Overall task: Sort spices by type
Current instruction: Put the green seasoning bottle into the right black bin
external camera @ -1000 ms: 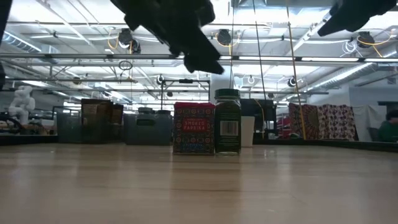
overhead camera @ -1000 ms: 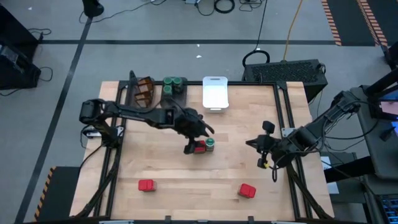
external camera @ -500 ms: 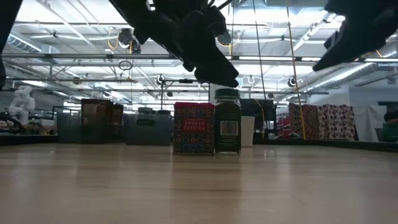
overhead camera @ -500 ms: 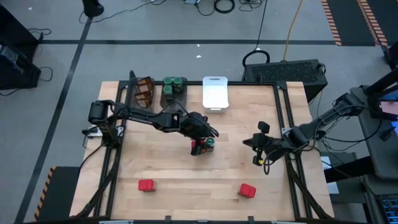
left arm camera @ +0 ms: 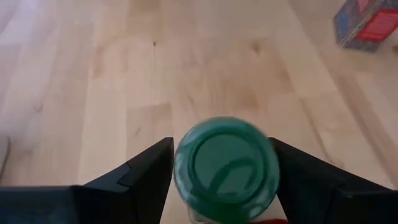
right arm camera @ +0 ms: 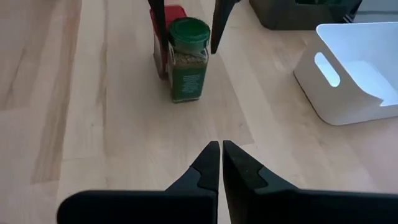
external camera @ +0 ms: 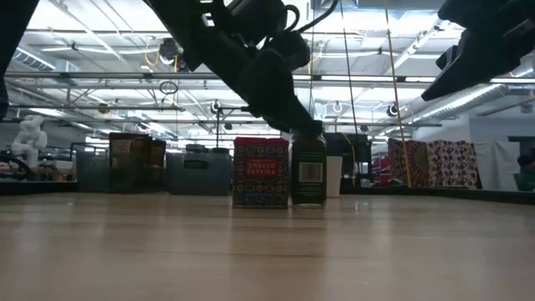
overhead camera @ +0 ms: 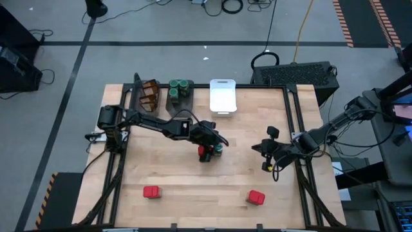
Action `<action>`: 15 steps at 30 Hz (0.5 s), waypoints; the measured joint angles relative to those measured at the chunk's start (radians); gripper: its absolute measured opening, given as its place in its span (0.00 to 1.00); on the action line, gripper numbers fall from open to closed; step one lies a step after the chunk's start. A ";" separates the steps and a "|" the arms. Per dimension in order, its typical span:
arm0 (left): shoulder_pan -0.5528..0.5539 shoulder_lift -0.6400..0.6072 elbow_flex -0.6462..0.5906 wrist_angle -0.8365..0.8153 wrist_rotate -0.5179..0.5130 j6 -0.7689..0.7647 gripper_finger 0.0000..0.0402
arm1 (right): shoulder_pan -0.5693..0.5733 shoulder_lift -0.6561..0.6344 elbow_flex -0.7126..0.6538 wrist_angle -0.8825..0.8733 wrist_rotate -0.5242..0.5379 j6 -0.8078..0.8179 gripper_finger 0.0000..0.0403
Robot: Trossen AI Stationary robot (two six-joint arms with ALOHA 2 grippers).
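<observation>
- Descent is what has changed: over the last second I have brought my left gripper (overhead camera: 213,149) across the mid-table and down, so its spread fingers now straddle the green-lidded jar (left arm camera: 225,168), one either side of the lid, not yet pinching.
- Green-lidded jar stands upright near the table's centre, touching or just beside a red tin (external camera: 261,171) labelled smoked paprika.
- Right gripper (right arm camera: 221,155) waits near the table's right edge, fingers pressed together and holding nothing, pointing toward the jar.
- Two more red tins (overhead camera: 151,192) (overhead camera: 256,197) sit well apart near the front edge.
- Far-edge bins: one dark bin (overhead camera: 171,100) already holds green-lidded jars, another dark bin (overhead camera: 140,90) holds brown packets, and the white bin (overhead camera: 223,96) looks empty.
- My judgement: the jar is ready to be gripped; closing could nudge the adjoining tin.
</observation>
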 joint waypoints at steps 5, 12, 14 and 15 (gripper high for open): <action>0.001 0.017 0.000 0.006 -0.024 -0.002 0.63 | 0.000 0.000 0.000 0.000 -0.002 0.019 0.00; 0.001 0.036 0.000 0.021 -0.020 -0.002 0.63 | -0.018 0.003 0.000 0.031 -0.035 0.018 0.00; 0.001 0.038 0.000 0.019 -0.017 -0.009 0.63 | -0.017 0.003 0.000 0.035 -0.050 0.018 0.00; 0.000 0.040 0.000 0.016 -0.009 -0.010 0.63 | -0.017 0.002 0.000 0.037 -0.055 0.018 0.00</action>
